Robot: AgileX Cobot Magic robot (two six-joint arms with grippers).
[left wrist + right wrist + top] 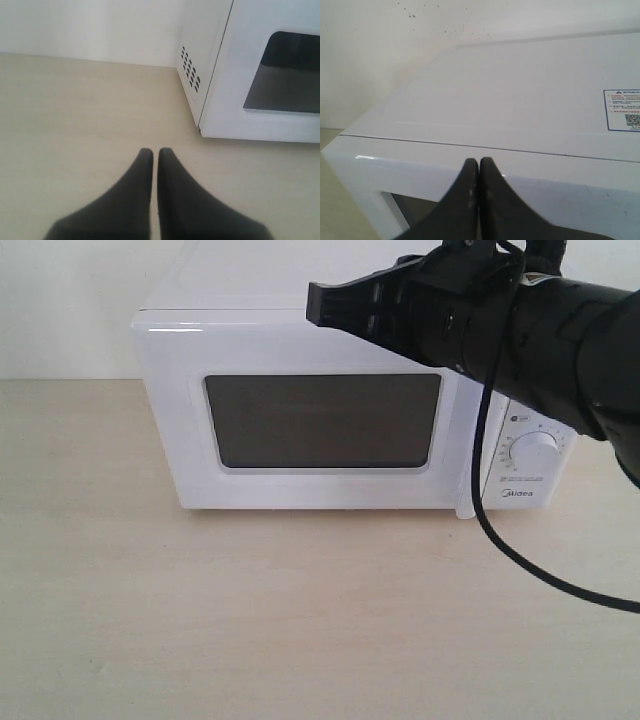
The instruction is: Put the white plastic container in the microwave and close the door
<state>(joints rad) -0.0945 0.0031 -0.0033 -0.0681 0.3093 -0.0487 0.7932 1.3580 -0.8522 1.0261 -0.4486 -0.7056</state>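
Observation:
The white microwave [250,335] stands at the back of the table with its door [180,455] shut; the dark window [322,420] fills the door's middle. My right gripper [312,302] is shut and empty, its tips just in front of the door's top edge [420,155], as the right wrist view's gripper [478,162] shows. My left gripper [155,152] is shut and empty, low over the table beside the microwave's vented side [190,70], and is out of the exterior view. The white plastic container is not visible in any view.
A round dial [537,452] and the Midea logo sit on the panel right of the door. A black cable [490,510] hangs from the right arm in front of that panel. A sticker [622,110] lies on the microwave's top. The pale wooden table [300,620] stretches toward the front.

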